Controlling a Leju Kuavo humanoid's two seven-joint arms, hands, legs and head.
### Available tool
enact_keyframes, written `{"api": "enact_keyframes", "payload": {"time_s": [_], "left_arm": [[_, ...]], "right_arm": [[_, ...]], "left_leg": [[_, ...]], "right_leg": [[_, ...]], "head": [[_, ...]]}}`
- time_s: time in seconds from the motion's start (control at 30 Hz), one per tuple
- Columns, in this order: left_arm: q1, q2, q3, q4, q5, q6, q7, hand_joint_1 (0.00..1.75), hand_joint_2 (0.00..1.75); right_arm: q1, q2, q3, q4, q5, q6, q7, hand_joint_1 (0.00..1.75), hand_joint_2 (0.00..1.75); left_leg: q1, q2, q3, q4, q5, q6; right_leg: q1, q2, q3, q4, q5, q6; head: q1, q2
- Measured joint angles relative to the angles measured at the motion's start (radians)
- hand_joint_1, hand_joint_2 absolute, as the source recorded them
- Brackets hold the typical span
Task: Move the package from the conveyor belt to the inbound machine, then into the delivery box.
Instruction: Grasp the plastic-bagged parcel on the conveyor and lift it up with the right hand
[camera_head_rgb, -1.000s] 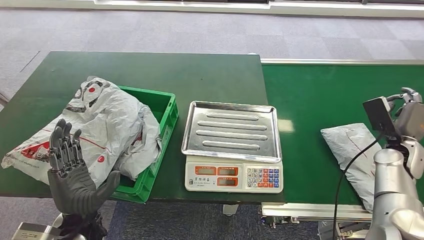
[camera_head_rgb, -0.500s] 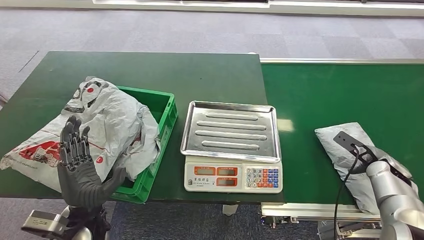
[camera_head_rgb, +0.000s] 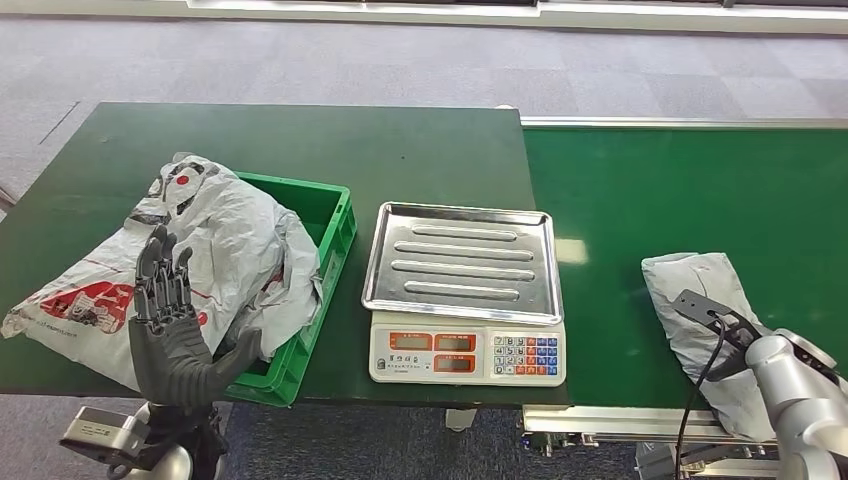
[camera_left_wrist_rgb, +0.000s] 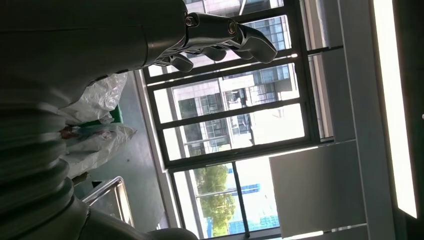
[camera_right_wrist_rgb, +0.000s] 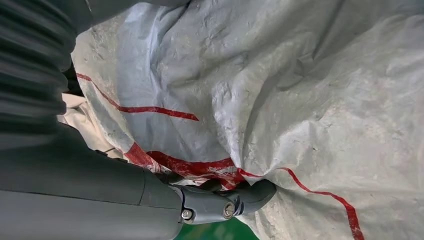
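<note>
While the left hand (camera_head_rgb: 172, 325) idles at the near left corner, the action is all on the right side of the head view. A second ago the right arm was raised high beside the belt with its wrist camera up in the air; half a second ago it was dropping onto the grey package (camera_head_rgb: 705, 300); now the silver forearm lies low across the package's near end, and the right hand (camera_head_rgb: 790, 385) is tucked down there, its fingers hidden from up here. The package sits on the green conveyor belt (camera_head_rgb: 680, 190), well apart from the scale (camera_head_rgb: 462, 290) with its steel tray, which I take to be the inbound machine. Beyond that, the green box (camera_head_rgb: 325, 225) is heaped with other white bags (camera_head_rgb: 215, 245). The left hand has crept slightly up and toward the box, palm raised, fingers spread, holding nothing.

Over to the left wrist view: the left hand's fingers (camera_left_wrist_rgb: 225, 37) hang loose and apart against bright windows, nothing between them.

Now the right wrist view, and here's the payoff: the package (camera_right_wrist_rgb: 280, 90) is right up against the camera, red stripes across crinkled plastic, and the right hand's fingers (camera_right_wrist_rgb: 225, 200) curl in against a fold of it. They are touching, yes, but whether that grip has actually closed, I cannot tell.

So the reach looks finished and the pick-up is the step in hand; the lift to the scale is not yet begun.
</note>
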Motion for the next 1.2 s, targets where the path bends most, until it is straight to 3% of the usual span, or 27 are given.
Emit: {"api": "enact_keyframes", "payload": {"time_s": [0.03, 0.07, 0.37, 0.57, 0.67, 0.8, 0.93, 1.0, 1.07, 1.13, 1.2], "left_arm": [[-0.001, 0.0, 0.0, 0.002, -0.001, 0.0, 0.0, 0.0, 1.75], [-0.002, 0.0, 0.0, 0.004, -0.002, 0.0, 0.0, 0.0, 1.75], [-0.007, -0.003, -0.001, 0.008, -0.015, -0.006, 0.01, 0.0, 1.75], [0.003, -0.003, -0.001, 0.005, -0.015, -0.009, 0.007, 0.0, 1.75], [0.027, -0.002, 0.0, -0.016, -0.013, -0.007, 0.003, 0.0, 1.75], [0.061, -0.004, 0.001, -0.066, -0.008, -0.001, 0.0, 0.0, 1.75], [0.07, -0.007, 0.001, -0.083, -0.007, 0.006, -0.002, 0.0, 1.75], [0.064, -0.007, 0.001, -0.081, -0.005, 0.012, -0.005, 0.0, 1.75], [0.05, -0.007, 0.001, -0.071, 0.001, 0.014, -0.014, 0.0, 1.75], [0.026, -0.006, 0.0, -0.053, 0.009, 0.01, -0.028, 0.0, 1.75], [-0.003, -0.004, 0.0, -0.03, 0.012, 0.0, -0.039, 0.0, 1.75]], "right_arm": [[0.002, -0.001, 0.0, 0.002, -0.003, 0.005, -0.001, 1.64, 1.75], [0.005, -0.002, 0.0, 0.003, -0.008, 0.008, -0.003, 1.75, 1.75], [0.022, -0.006, 0.0, 0.006, -0.026, -0.001, -0.04, 1.75, 1.75], [0.03, -0.005, -0.004, 0.005, -0.035, -0.087, -0.074, 1.75, 1.75], [0.035, 0.008, -0.019, -0.015, -0.059, -0.28, -0.201, 1.75, 1.75], [0.022, 0.065, -0.071, -0.126, -0.169, -0.721, -0.51, 1.75, 1.75], [0.038, 0.137, -0.12, -0.295, -0.344, -0.865, -0.672, 1.75, 1.75], [0.064, 0.182, -0.132, -0.407, -0.477, -0.86, -0.747, 1.75, 1.75], [0.084, 0.23, -0.125, -0.529, -0.606, -0.767, -0.777, 1.75, 1.75], [0.086, 0.268, -0.073, -0.629, -0.64, -0.564, -0.752, 1.75, 1.75], [0.061, 0.286, 0.026, -0.677, -0.564, -0.333, -0.709, 1.75, 1.75]], "left_leg": [[0.0, 0.0, 0.0, 0.0, 0.0, 0.0], [0.0, 0.0, 0.0, 0.0, 0.0, 0.0], [0.0, 0.0, 0.001, 0.0, 0.0, 0.0], [0.0, -0.001, 0.0, 0.0, 0.0, 0.0], [-0.001, 0.0, -0.003, 0.0, 0.0, 0.0], [-0.001, 0.003, -0.001, -0.001, 0.0, -0.001], [0.0, -0.001, 0.0, -0.001, 0.0, -0.002], [0.0, -0.001, 0.0, -0.001, 0.0, -0.002], [0.0, 0.001, 0.0, -0.001, 0.001, -0.002], [0.0, 0.004, -0.001, -0.002, 0.001, -0.004], [0.0, 0.009, 0.0, -0.002, 0.0, -0.004]], "right_leg": [[0.0, 0.0, 0.0, 0.0, 0.0, 0.0], [0.0, 0.0, 0.0, 0.0, 0.0, 0.0], [0.0, 0.0, 0.001, 0.0, 0.0, 0.0], [0.0, -0.001, 0.002, 0.0, 0.0, 0.0], [0.0, 0.0, 0.001, 0.001, 0.0, 0.0], [-0.001, 0.004, -0.002, 0.002, 0.0, 0.0], [0.0, -0.002, 0.0, 0.002, -0.001, -0.001], [0.0, -0.001, 0.0, 0.002, -0.001, -0.001], [0.0, 0.0, 0.0, 0.003, -0.001, -0.002], [0.0, 0.004, -0.002, 0.003, 0.0, -0.003], [0.001, 0.009, -0.003, 0.003, 0.002, -0.005]], "head": [[0.0, 0.0], [0.0, 0.0], [0.0, 0.0], [0.0, 0.0], [0.0, 0.0], [0.0, 0.0], [0.0, 0.0], [0.0, 0.0], [0.0, 0.0], [0.0, 0.0], [0.0, 0.0]]}}
